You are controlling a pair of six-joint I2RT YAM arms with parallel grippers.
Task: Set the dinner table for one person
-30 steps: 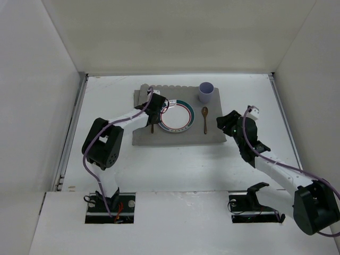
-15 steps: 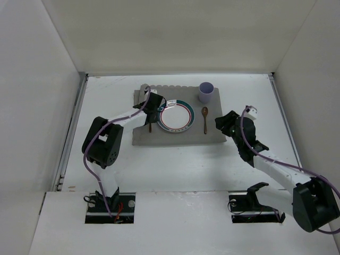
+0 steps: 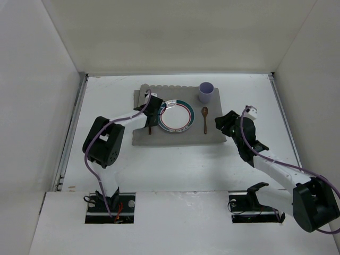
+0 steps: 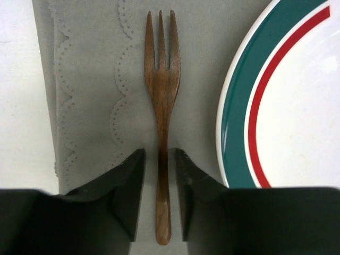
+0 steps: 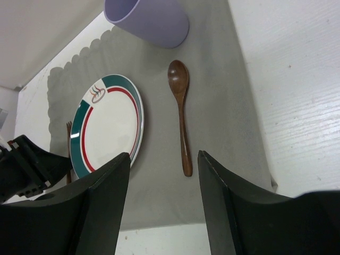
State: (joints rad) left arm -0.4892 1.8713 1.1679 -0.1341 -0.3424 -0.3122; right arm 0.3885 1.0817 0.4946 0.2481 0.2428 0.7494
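While the left claw point(image 4: 160, 159) hangs low over the fork point(image 4: 161, 90): we see its jaws a little parted, one finger on each side of the wooden handle with a thin gap at both, so nothing is gripped.
Right claw point(image 5: 163, 156): its jaws stand wide apart with nothing between them, and it hovers off the near right corner of the setting.
Desk point(image 3: 175, 159): it lies under both claws, and its bare white top shows to the right of the right claw and on the base side of the left claw.
Placemat point(image 4: 95, 79): grey cloth directly beneath the left claw, with its scalloped edge off to that claw's left.
Fork position: it lies flat on the placemat, tines pointing away from the left claw, handle running back between the fingers.
Plate point(image 4: 276, 106): just to the right of the left claw, near the fork but apart from it.
Spoon point(image 5: 181, 119): ahead of the right claw, with its bowl at the far end.
Cup point(image 5: 149, 18): beyond the spoon, farther from the right claw.
Desk handling: we judge it rigid, heavy and fixed, a surface to set things on and not something to take hold of. Any hold belongs on the pieces. The fork looks light, stiff and thin, so a pinch across mid-handle should suit it.
Progress: we judge the place setting close to complete.
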